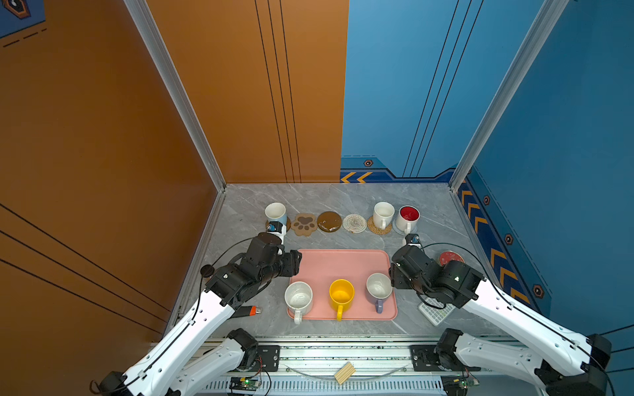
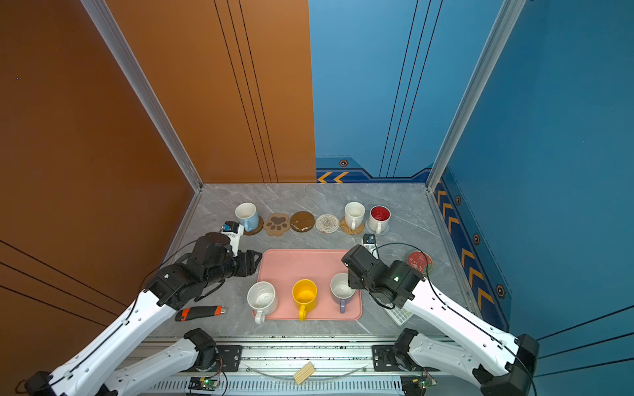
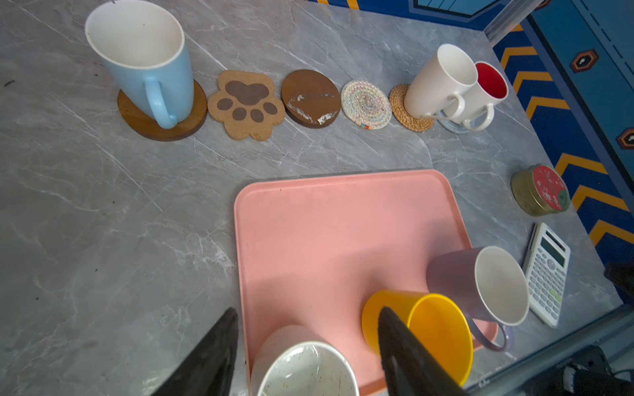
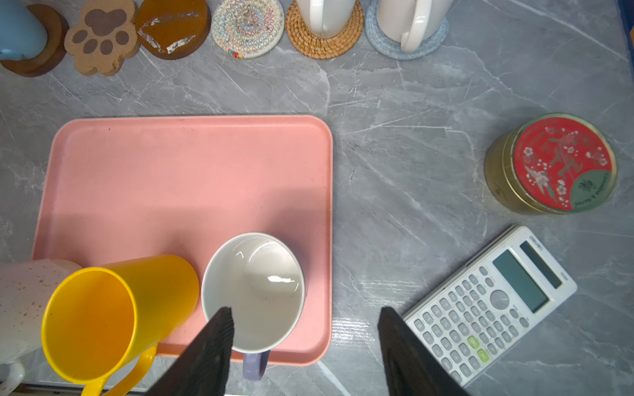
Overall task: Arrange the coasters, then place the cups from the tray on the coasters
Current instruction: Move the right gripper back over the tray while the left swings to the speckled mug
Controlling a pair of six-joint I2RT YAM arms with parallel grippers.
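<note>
A: Where are the coasters?

B: All 6 lie in 1 row at the far side of the surface point(image 1: 343, 199). From the left: a brown disc point(image 3: 192, 113), the paw coaster point(image 3: 246, 104), a second brown disc point(image 3: 310, 97), the cream woven coaster point(image 3: 365, 104), the rattan coaster point(image 3: 401, 109) and the blue-grey coaster point(image 4: 387, 44).

A: And the cups?

B: 3 stand on coasters: the light blue cup point(image 1: 276, 212) on the left disc, the plain white cup point(image 1: 383, 214) on the rattan, the red-inside cup point(image 1: 408, 217) on the blue-grey. The speckled cup point(image 1: 298, 298), yellow cup point(image 1: 341, 295) and lavender cup point(image 1: 379, 288) stand upright along the near side of the pink tray point(image 1: 343, 267).

A: The tools?

B: The left tool point(image 3: 308, 309) hangs near the speckled cup, jaws apart, empty. The right tool point(image 4: 305, 308) is also apart and empty, 1 finger in front of the lavender cup's mouth. To the right lie a calculator point(image 4: 490, 301) and a red-topped tin point(image 4: 555, 164).
</note>
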